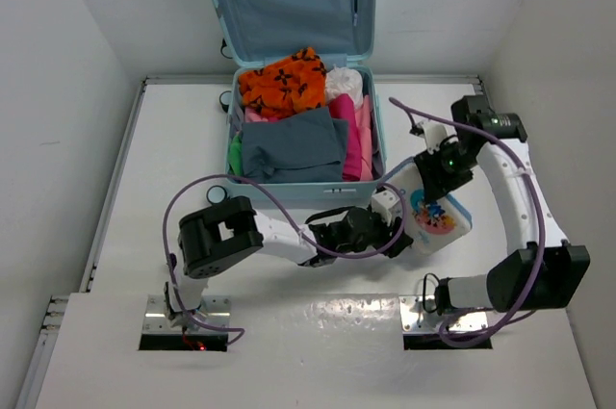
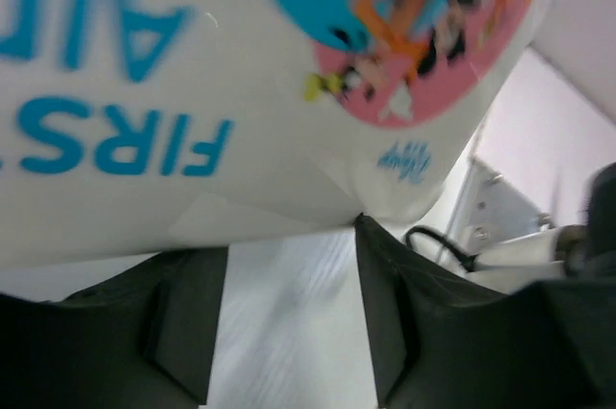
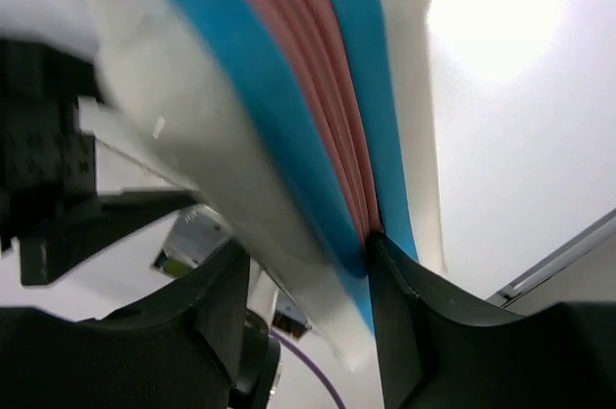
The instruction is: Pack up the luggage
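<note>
**Desk:** Where does the luggage (image 1: 308, 191) sit?

**Photographer:** Top centre of the overhead view, on the white table (image 1: 173, 140). Its lid stands open at the back and shows the light blue lining. The lower half is heaped with clothes. An orange garment (image 1: 282, 82) lies at the back left with a white one (image 1: 345, 85) beside it. A grey garment (image 1: 292, 144) is folded across the front, and pink pieces (image 1: 348, 135) run along the right side.

**Desk:** And the box (image 1: 438, 217)?

**Photographer:** White, with blue FIRST AID lettering and a round cartoon sticker. It is outside the luggage, just off its front right corner, right of centre in the frame. It is tilted and sits between the two grippers.

**Desk:** Who has hold of it?

**Photographer:** The right gripper (image 3: 303, 245). Its wrist camera shows both fingers (image 3: 231, 313) pinching the box's blue-and-pink edge, which fills the gap between them.

**Desk:** And the left gripper (image 2: 289, 245)?

**Photographer:** It reaches in from the lower left of the overhead view, jaws spread. In its wrist view the lettered face fills the upper frame. The right-hand fingertip (image 2: 380, 255) meets the box's lower edge, and bare table shows between the fingers.

**Desk:** Anything else?

**Photographer:** A purple cable (image 1: 183, 202) loops off the left arm, across the table in front of the luggage.
</note>
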You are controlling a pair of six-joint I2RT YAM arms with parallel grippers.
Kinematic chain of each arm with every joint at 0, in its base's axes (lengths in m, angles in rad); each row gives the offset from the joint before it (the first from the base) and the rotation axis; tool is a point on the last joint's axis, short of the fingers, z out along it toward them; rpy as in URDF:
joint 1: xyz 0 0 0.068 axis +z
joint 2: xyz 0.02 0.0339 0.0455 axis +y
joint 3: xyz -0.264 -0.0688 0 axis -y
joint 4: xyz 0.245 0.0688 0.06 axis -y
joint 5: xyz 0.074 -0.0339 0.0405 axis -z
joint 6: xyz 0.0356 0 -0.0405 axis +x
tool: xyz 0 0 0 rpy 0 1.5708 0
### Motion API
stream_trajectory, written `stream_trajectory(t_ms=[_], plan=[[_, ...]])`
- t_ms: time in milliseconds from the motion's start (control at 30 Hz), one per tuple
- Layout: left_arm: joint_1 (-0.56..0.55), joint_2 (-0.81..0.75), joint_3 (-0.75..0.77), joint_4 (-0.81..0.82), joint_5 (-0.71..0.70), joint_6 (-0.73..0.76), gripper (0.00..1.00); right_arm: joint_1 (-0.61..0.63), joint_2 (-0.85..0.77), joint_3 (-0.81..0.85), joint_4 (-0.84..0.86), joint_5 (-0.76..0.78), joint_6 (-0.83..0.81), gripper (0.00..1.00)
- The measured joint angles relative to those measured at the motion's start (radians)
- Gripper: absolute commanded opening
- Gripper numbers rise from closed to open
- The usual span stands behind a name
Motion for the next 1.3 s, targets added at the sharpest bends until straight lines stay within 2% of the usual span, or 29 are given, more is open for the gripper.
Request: stream_trajectory(t_ms=[133, 267, 367, 433, 467, 533, 567, 600, 633, 700, 767, 833, 867, 900, 1000, 1100, 1200, 1300], plan=[[0.004, -0.097, 0.0, -0.016, 0.008, 0.046, 0.31, 0.053, 0.052, 0.233, -0.022, -0.018, 0.061, 0.0], [0.041, -0.259, 0.062, 0.06, -0.022, 0.122, 0.32, 0.174, 0.193, 0.502, 0.044, -0.198, 0.155, 0.0], [0.182, -0.447, 0.149, 0.099, -0.093, 0.137, 0.36, 0.314, 0.394, 0.703, 0.09, -0.313, 0.222, 0.0], [0.299, -0.558, 0.146, 0.109, -0.148, 0.143, 0.36, 0.373, 0.541, 0.82, 0.107, -0.352, 0.246, 0.0], [0.364, -0.603, 0.131, 0.109, -0.176, 0.145, 0.36, 0.391, 0.618, 0.886, 0.113, -0.369, 0.257, 0.05], [0.488, -0.671, 0.085, 0.08, -0.208, 0.148, 0.43, 0.415, 0.768, 0.992, 0.139, -0.378, 0.279, 0.17], [0.534, -0.691, 0.061, 0.061, -0.208, 0.151, 0.46, 0.419, 0.828, 1.033, 0.141, -0.378, 0.291, 0.32], [0.581, -0.703, 0.039, 0.035, -0.205, 0.154, 0.49, 0.418, 0.862, 1.05, 0.149, -0.374, 0.308, 0.37], [0.623, -0.705, 0.022, 0.0, -0.187, 0.15, 0.6, 0.412, 0.875, 1.036, 0.161, -0.368, 0.323, 0.43], [0.697, -0.702, 0.007, -0.104, -0.125, 0.144, 0.67, 0.383, 0.829, 0.94, 0.196, -0.363, 0.35, 0.58], [0.744, -0.699, 0.008, -0.209, -0.042, 0.135, 0.71, 0.324, 0.704, 0.783, 0.224, -0.36, 0.38, 0.63], [0.754, -0.699, 0.008, -0.275, 0.045, 0.126, 0.71, 0.23, 0.558, 0.681, 0.211, -0.363, 0.409, 0.64], [0.748, -0.699, 0.008, -0.301, 0.085, 0.124, 0.7, 0.171, 0.481, 0.651, 0.217, -0.365, 0.422, 0.66], [0.739, -0.699, 0.008, -0.322, 0.119, 0.119, 0.7, 0.116, 0.409, 0.63, 0.22, -0.363, 0.429, 0.72], [0.692, -0.688, 0.039, -0.405, 0.21, 0.117, 0.77, -0.032, 0.227, 0.621, 0.197, -0.274, 0.422, 0.83], [0.627, -0.625, 0.163, -0.529, 0.289, 0.134, 0.83, -0.09, 0.124, 0.586, 0.137, -0.17, 0.336, 0.85], [0.568, -0.56, 0.25, -0.567, 0.372, 0.097, 0.86, -0.179, 0.085, 0.461, 0.095, -0.102, 0.229, 0.85], [0.498, -0.571, 0.121, -0.439, 0.396, 0.013, 0.87, -0.296, 0.159, 0.374, 0.062, -0.048, 0.138, 0.89]])
